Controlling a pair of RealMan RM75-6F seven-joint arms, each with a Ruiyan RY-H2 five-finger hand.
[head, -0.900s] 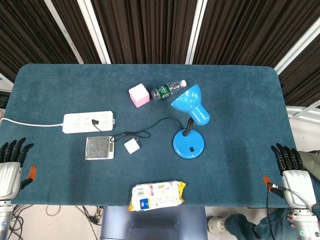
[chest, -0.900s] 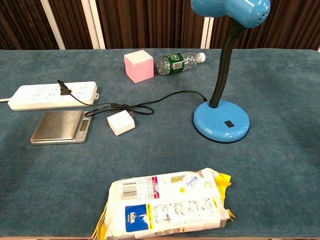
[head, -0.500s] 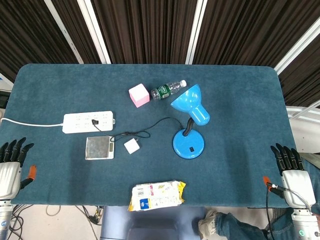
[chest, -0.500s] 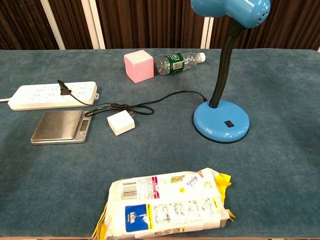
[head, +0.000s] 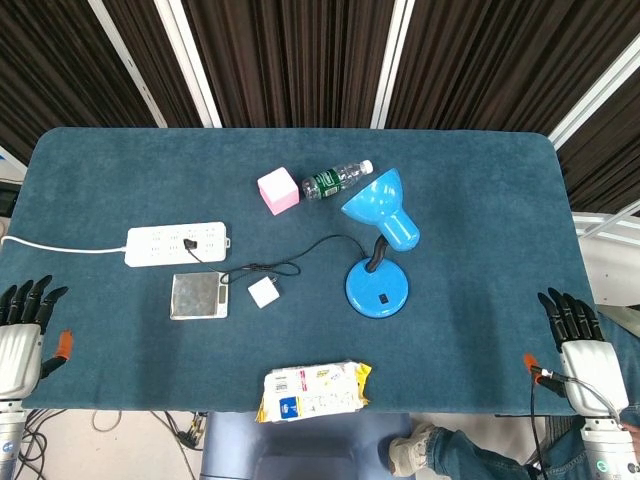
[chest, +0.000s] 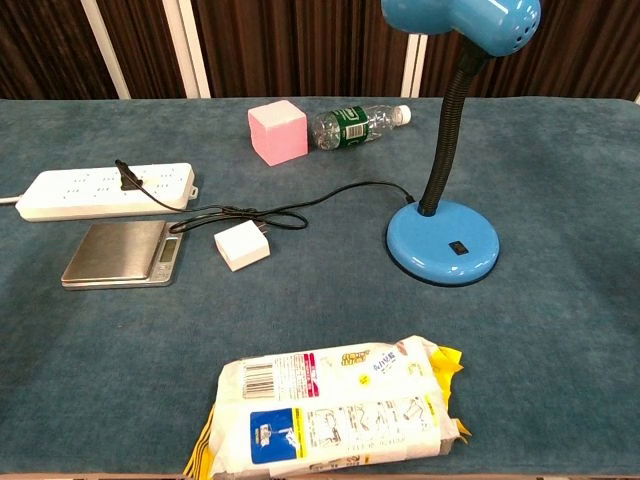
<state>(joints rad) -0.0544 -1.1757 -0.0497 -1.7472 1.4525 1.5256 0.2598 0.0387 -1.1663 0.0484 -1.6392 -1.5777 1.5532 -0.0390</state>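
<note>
1. Head view is showing the left hand at the lower left edge of the frame, fingers spread wide and holding nothing, above the blue felt-covered table.
2. The right hand is sitting at the lower right edge, fingers likewise spread and empty, beside the table's right border.
3. The small square steel scale is lying left of centre, well apart from the left hand.
4. The blue gooseneck desk lamp is standing at centre, well apart from the right hand.
5. The white wet-wipe packet is overhanging the bottom table edge.
</note>
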